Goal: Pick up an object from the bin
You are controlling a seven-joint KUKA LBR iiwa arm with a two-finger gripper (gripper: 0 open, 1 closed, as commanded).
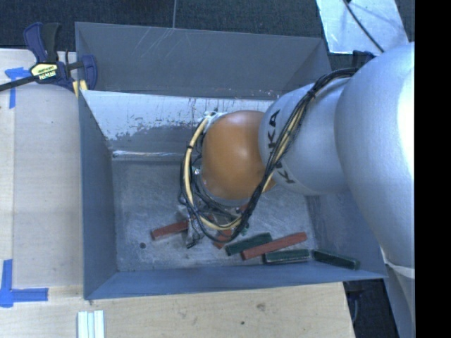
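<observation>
The pincer (pixel 192 238), open or closed I cannot tell, is just beside the red bar (pixel 168 230), probably light and stiff; take it across the narrow middle.

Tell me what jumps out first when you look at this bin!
The big silver arm reaches in from the right, with its round orange cover over the middle of the grey bin. Under it the gripper is down near the floor, beside a red stick. More red and dark green sticks lie by the near wall, to the right.
</observation>
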